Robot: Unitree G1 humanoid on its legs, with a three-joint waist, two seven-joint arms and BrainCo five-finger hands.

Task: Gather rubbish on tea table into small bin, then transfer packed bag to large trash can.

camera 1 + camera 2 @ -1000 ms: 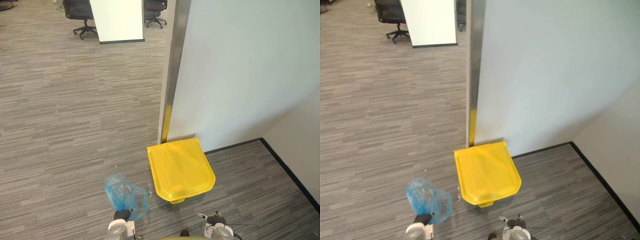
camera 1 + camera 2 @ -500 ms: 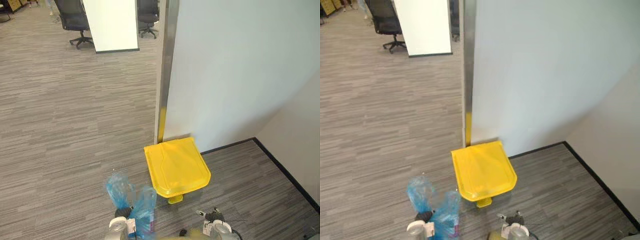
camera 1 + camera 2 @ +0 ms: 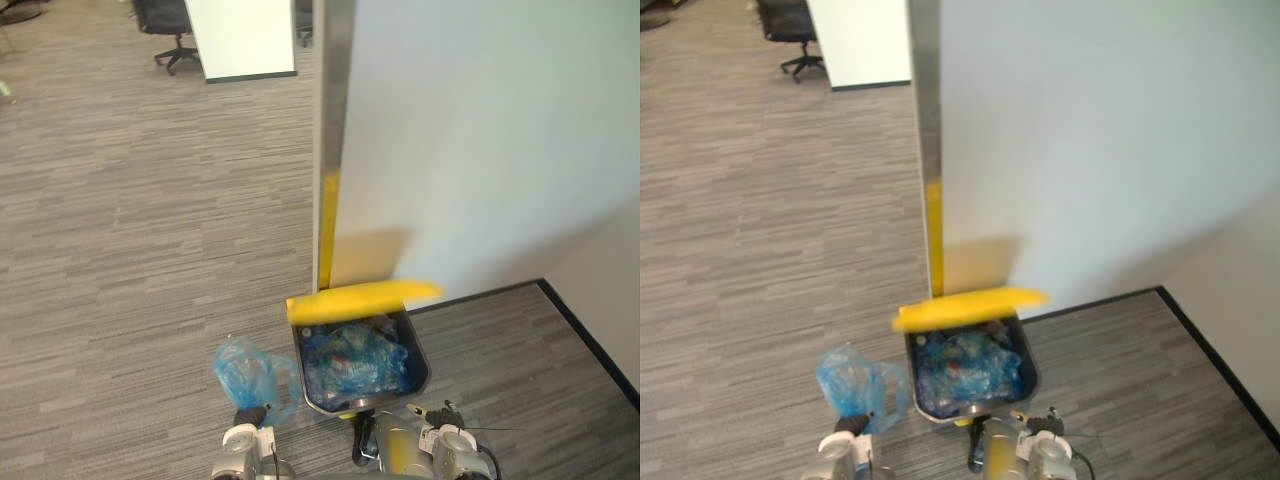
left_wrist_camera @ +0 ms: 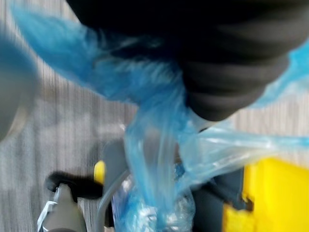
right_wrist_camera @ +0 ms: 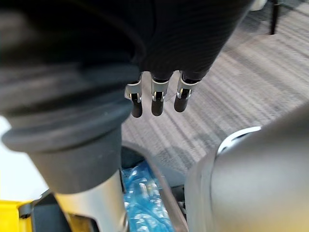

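We saw left hand (image 3: pixel 248 418) closed round blue bag (image 3: pixel 245 372) beside trash can (image 3: pixel 421 360), yellow lid (image 3: pixel 360 298) up; right hand (image 5: pixel 154 96) fingers hung straight, holding nothing.

can (image 3: pixel 1031 377): lid (image 3: pixel 970 305) raised, blue rubbish (image 3: pixel 965 365) inside | bag (image 3: pixel 852 378): just left of can, held by left hand (image 3: pixel 847 428) | wall (image 3: pixel 1090 150): behind can

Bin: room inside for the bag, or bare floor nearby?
Bin is crowded with rubbish under the raised lid. Bare carpet lies right of it up to the skirting, and widely left of the bag in the left hand.
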